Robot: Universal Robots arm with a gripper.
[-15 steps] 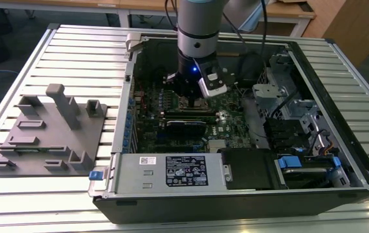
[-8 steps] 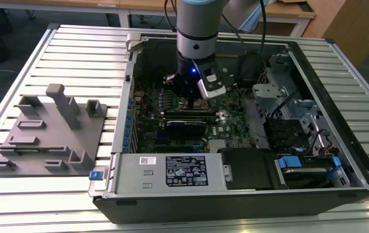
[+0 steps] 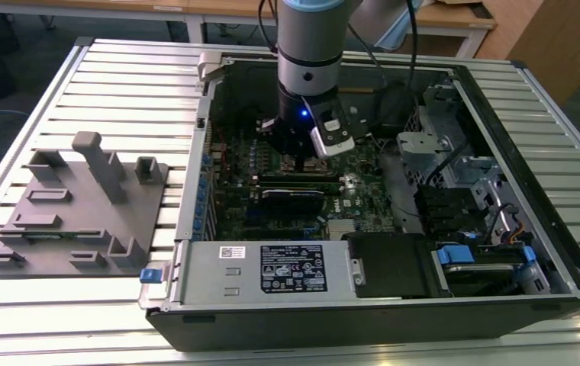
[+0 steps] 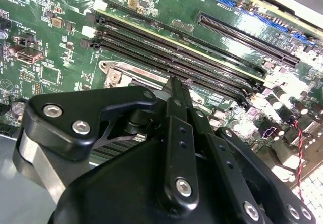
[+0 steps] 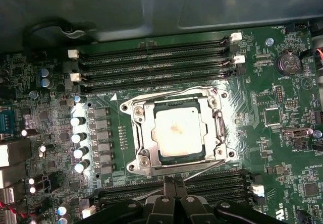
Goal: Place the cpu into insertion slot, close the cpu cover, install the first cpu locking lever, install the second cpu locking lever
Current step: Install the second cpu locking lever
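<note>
In the first wrist view we see the cpu (image 5: 177, 133) seated in the insertion slot (image 5: 139, 114), the cpu cover (image 5: 214, 128) closed over its edges to hold it flat; our pincer (image 5: 174, 188), fingers together and empty, hovers just beside the socket.

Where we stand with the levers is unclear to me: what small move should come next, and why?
Probably press the wire lever down to latch it. The cpu lies under the closed cover, and the shut gripper sits right at that lever; whether it is already latched is unclear.
</note>
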